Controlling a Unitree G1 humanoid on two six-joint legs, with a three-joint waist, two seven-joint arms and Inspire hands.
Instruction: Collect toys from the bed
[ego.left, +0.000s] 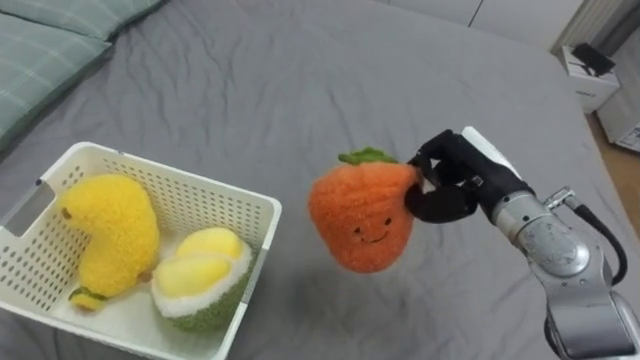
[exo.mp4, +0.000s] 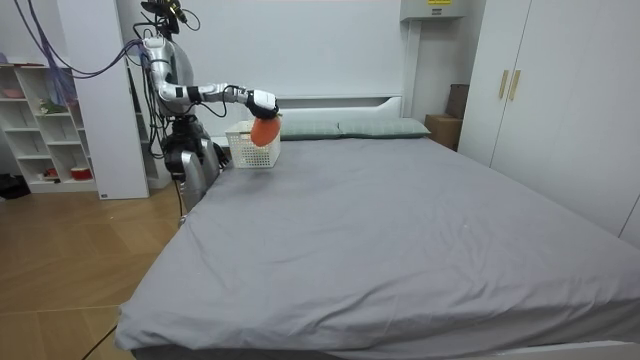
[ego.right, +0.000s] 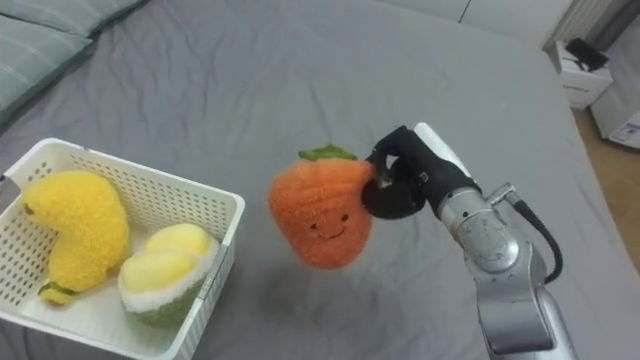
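Beside the white basket's (ego.left: 262, 222) rim, over open grey bed (ego.left: 330, 70), right hand (ego.left: 450, 180) pinches fuzzy smiling orange plush (ego.left: 362, 215).

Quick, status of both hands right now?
Right hand: closed on the orange smiling plush fruit with green leafy top.
Left hand: cannot be told.

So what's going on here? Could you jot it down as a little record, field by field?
held toy: orange plush fruit, smiling face, green leaves on top
held by: right hand, fingers curled on the toy's upper side
toy's place: lifted over the grey bed, beside the white basket, not inside
in basket: yellow banana plush; green-and-yellow plush fruit
robot stands: at the bedside, near the pillows
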